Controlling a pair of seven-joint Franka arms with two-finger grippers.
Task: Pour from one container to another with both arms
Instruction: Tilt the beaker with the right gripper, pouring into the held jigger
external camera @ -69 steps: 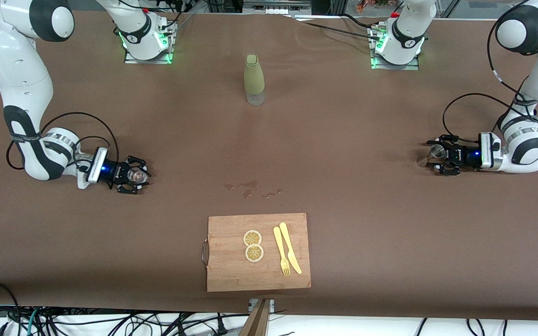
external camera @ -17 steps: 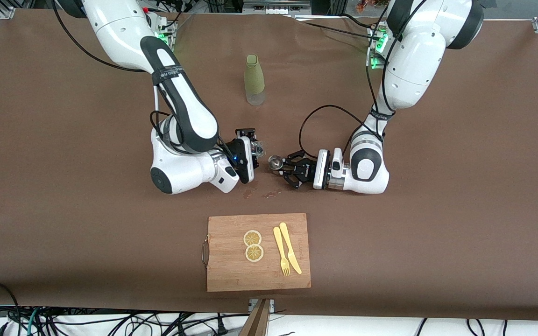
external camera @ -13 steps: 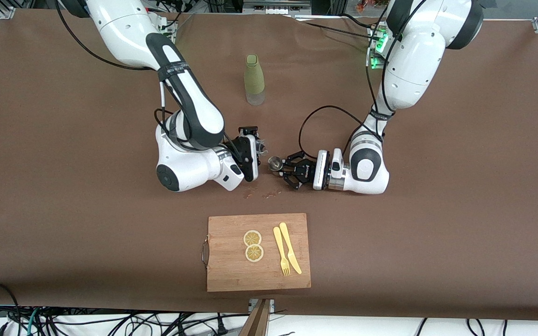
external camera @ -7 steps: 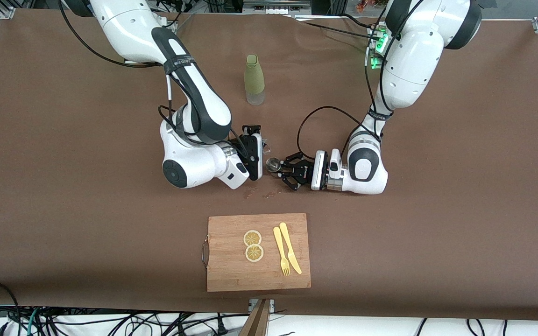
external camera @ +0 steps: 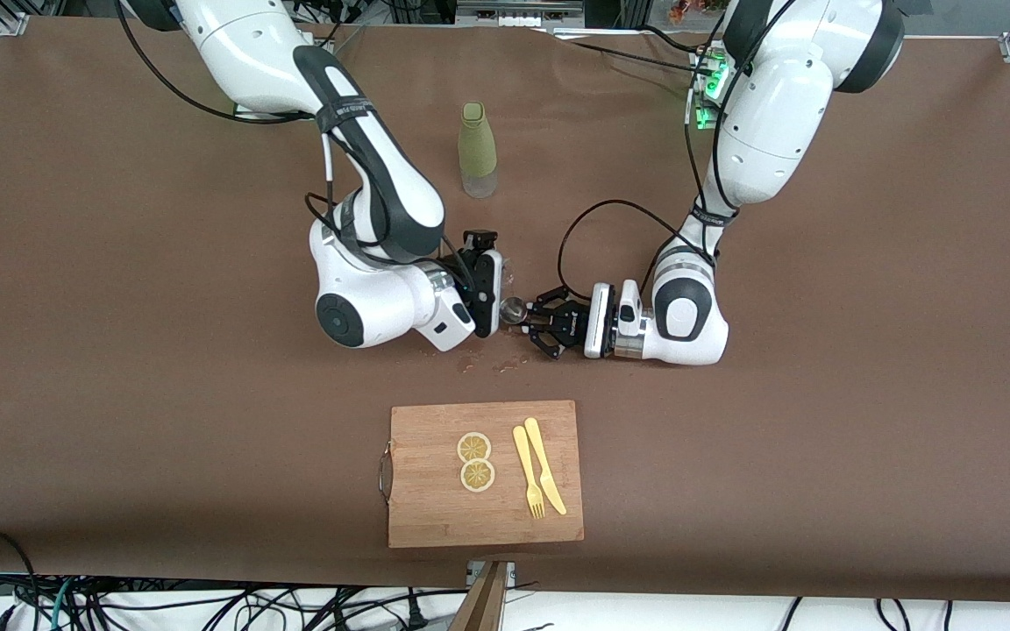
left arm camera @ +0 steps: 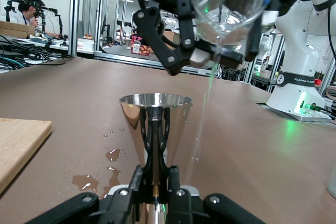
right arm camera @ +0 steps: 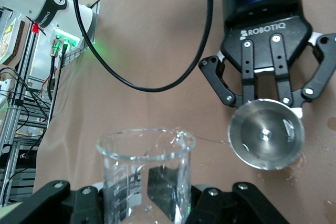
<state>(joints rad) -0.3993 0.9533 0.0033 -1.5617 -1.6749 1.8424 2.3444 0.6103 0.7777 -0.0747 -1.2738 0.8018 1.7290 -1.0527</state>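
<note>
You have both arms meeting over the middle of the brown table (external camera: 821, 421). Your right gripper (external camera: 496, 282) is clamped tight on the tiny clear, colourless drinking glass (right arm camera: 144, 174), which it holds tipped over above the spot between the two wrists. In the left wrist view the glass (left arm camera: 231, 1) hangs mouth-down and higher than the jigger, and a thin thread of clear liquid (left arm camera: 206, 95) falls from its lip, passing just beside the jigger's rim rather than plainly into the cup.

Your left gripper (external camera: 533, 326) is closed firmly on the narrow waist of the small shiny steel hourglass-shaped jigger (external camera: 514, 308), holding it upright just above the table, its open upper cone (left arm camera: 155, 109) facing up. From the right wrist view you see a little liquid glinting in the jigger's bowl (right arm camera: 266, 134).

Small wet patches (external camera: 479, 359) mark the table under the grippers. The tall olive-green bottle with a clear base (external camera: 477, 149) stands farther from the front camera. Nearer to it lies the wooden cutting board (external camera: 435, 517) carrying two lemon slices (external camera: 475, 461), a yellow fork (external camera: 528, 473) and a yellow knife (external camera: 545, 466).
</note>
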